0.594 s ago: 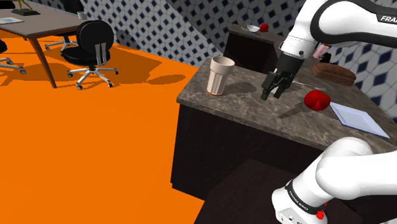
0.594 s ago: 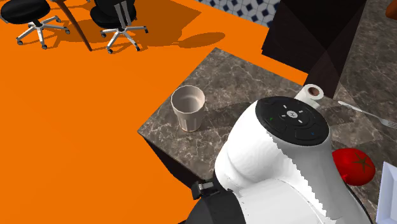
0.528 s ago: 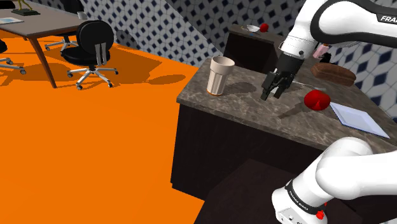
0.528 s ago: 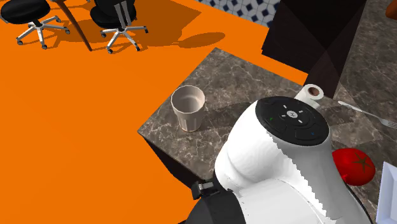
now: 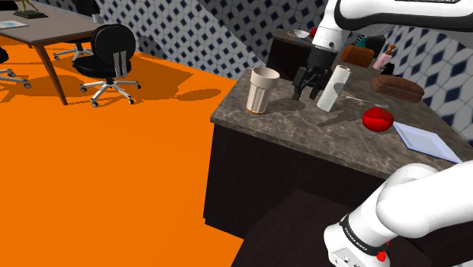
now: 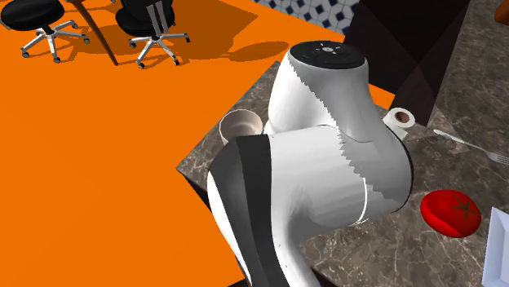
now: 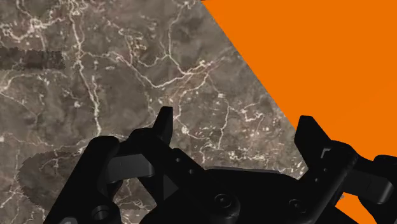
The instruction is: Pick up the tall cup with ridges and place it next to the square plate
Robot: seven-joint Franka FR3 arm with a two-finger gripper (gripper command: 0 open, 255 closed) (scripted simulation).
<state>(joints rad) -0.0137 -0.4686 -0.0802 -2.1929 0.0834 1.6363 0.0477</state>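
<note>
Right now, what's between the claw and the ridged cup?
Nothing: in the shoulder view, bare counter runs from the claw to the cup.

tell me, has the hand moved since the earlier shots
Yes. In the shoulder view the hand has shifted left, closer to the tall cup, which stayed put.

Shoulder view beside stand [image 5: 292, 227] facing counter [image 5: 303, 125], second exterior view steeply above same corner, wrist view close over it.

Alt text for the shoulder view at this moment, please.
The robot's open black gripper hangs over a dark marbled counter, between a tall ridged beige cup and an upright white roll. A red object and a square white plate lie toward the view's right.
</note>
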